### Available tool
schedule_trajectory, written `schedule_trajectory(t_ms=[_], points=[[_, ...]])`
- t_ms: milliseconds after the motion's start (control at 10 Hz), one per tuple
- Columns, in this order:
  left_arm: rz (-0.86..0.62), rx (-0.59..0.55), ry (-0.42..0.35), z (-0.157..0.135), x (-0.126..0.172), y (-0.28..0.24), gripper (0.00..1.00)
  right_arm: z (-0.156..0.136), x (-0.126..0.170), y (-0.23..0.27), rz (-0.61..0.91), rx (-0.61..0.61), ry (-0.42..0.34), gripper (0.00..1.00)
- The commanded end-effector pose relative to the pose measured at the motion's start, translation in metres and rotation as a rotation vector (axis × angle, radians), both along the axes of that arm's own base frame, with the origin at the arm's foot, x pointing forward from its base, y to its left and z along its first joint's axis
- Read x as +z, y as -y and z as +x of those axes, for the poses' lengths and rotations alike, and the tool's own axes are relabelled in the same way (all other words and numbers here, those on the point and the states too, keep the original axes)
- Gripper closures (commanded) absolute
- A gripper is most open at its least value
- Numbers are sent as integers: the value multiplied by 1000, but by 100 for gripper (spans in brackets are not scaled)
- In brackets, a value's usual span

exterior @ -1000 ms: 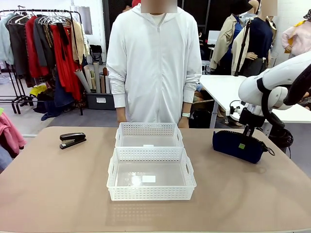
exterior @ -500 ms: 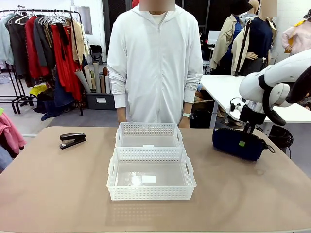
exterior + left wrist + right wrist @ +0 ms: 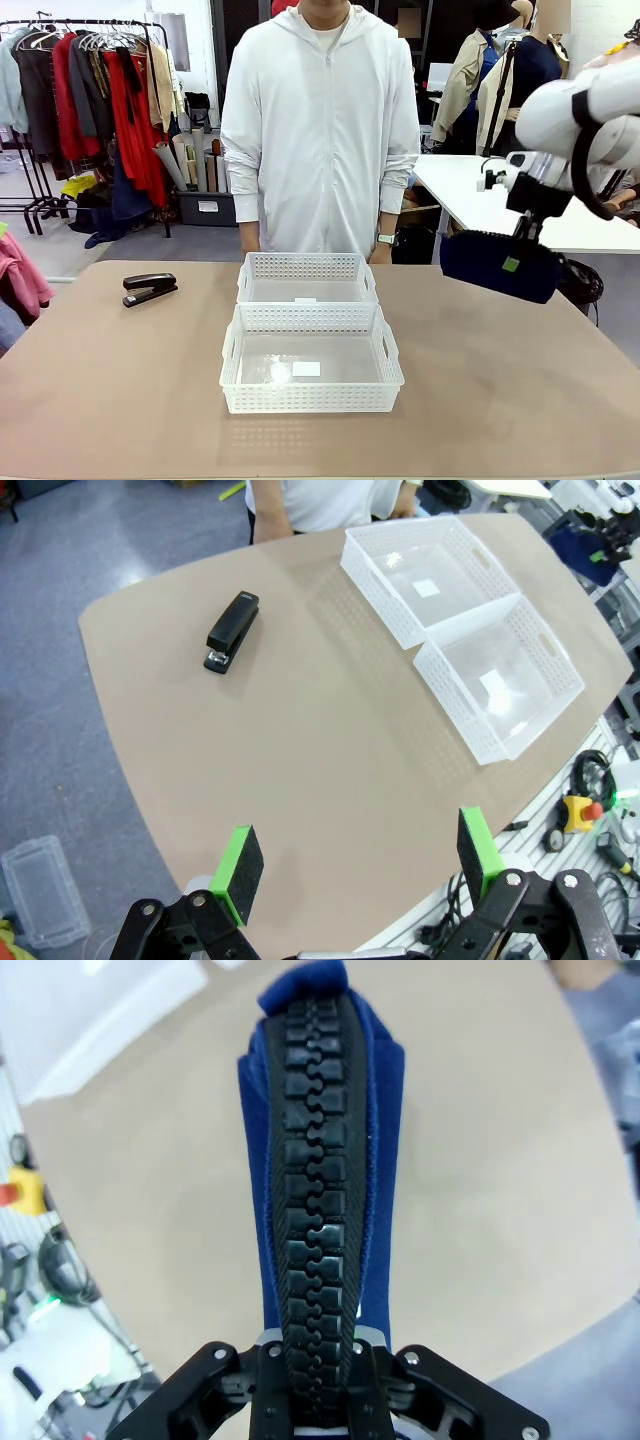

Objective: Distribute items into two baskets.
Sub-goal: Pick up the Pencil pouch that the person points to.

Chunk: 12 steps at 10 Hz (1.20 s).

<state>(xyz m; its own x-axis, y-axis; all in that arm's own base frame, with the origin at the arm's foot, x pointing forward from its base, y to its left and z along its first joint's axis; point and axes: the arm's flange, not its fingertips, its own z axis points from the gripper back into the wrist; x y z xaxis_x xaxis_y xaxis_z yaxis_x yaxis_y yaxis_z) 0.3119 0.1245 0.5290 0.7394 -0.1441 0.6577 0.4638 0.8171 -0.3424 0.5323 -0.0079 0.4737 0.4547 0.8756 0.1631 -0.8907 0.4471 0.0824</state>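
Pouch (image 3: 480, 262) hangs clear of the table (image 3: 120, 380) over its right side, clamped at the zipper edge in the closed right pincer (image 3: 513, 262), long axis running left-right. Both baskets lie to its left at mid-table, the far basket (image 3: 305, 266) just behind the near basket (image 3: 311, 398). The stapler (image 3: 150, 288) rests far left on the table, nearer the left arm, whose pincer (image 3: 350, 855) stands wide open, holding nothing.

Bright even light, soft shadows, glare in near basket (image 3: 312, 398), bowed wrist views
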Motion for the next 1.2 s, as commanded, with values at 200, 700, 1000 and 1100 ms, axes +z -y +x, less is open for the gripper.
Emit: schedule_trajectory(t_ms=[200, 700, 1000, 1100], points=[[-2, -1, 1, 0, 0, 0, 0, -52, 68, -5, 4, 164, 26, 100], [-2, -1, 1, 0, 0, 0, 0, -71, 95, -14, 8, 164, 24, 100], [-2, -1, 1, 0, 0, 0, 0, -71, 95, -14, 8, 164, 24, 100], [-2, -1, 1, 0, 0, 0, 0, -71, 95, -14, 8, 164, 24, 100]])
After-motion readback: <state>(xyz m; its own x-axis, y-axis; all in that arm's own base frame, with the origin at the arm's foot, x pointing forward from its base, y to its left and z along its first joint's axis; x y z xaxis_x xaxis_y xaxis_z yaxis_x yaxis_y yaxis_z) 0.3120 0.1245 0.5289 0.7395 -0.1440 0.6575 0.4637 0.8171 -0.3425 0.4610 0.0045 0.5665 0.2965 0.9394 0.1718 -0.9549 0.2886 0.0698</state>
